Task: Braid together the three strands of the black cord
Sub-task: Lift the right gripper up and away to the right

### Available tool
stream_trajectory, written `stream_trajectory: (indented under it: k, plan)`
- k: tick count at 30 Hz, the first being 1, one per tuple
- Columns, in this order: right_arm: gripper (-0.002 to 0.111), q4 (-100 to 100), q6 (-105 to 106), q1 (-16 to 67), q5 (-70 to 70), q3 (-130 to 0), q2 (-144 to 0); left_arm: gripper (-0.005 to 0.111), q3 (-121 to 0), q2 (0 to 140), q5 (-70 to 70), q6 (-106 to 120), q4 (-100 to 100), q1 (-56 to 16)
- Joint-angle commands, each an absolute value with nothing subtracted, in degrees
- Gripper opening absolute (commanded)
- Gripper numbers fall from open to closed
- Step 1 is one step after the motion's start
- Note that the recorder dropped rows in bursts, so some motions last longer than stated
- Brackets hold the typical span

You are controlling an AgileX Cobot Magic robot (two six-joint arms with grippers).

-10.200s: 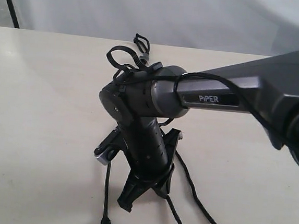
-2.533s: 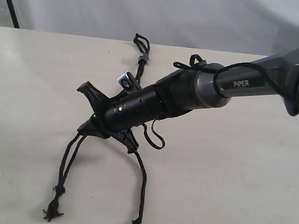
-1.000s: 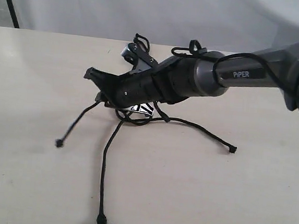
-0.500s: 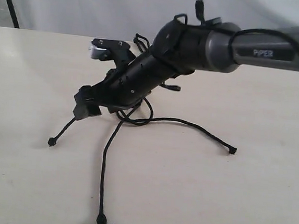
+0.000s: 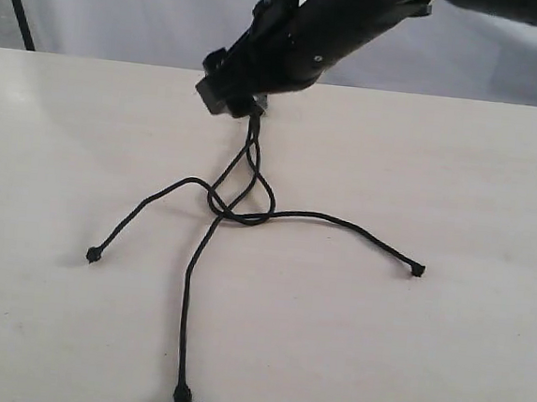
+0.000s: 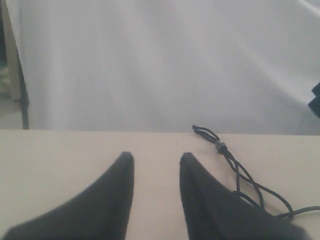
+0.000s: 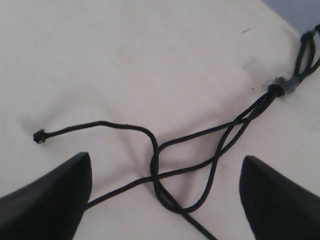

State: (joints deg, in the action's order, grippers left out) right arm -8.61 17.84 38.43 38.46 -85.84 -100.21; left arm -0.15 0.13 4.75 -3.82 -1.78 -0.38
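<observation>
The thin matte black woven cord [image 5: 237,215] lies flat on the pale cream table [image 5: 442,367]. Its small grey band [image 7: 280,87] sits at the far end, with short black loops [image 6: 202,131] beyond it. From the band, the three long black strands [image 5: 182,325] run forward, cross in one loose loop, then fan out to separate knotted tips. The right arm's black gripper [image 7: 166,159] hangs above the band end, jaws spread wide, grasping nothing. The left arm's black gripper [image 6: 155,157] sits well above the table, jaws parted and empty, the cord to one side.
</observation>
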Motion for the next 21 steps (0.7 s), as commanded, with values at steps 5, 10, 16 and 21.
stream_trajectory:
  k: [5,10,16,21]
  plan:
    - [0.048,-7.5,16.7,38.1,37.1,-84.5,-93.4,0.031,0.0,0.0,4.2,-3.9,-1.7,-0.7]
    - [0.015,-7.5,14.9,38.1,24.0,-74.6,-88.6,0.031,0.0,0.0,-6.4,-8.0,-2.1,-0.7]
    - [0.0,-7.6,12.5,36.5,9.1,-60.4,-81.8,0.031,-1.2,0.0,-22.5,-21.5,0.0,-0.7]
    - [0.0,-7.6,7.3,31.7,4.5,-54.5,-76.1,0.031,-9.1,3.4,-20.3,-22.3,3.5,-0.7]
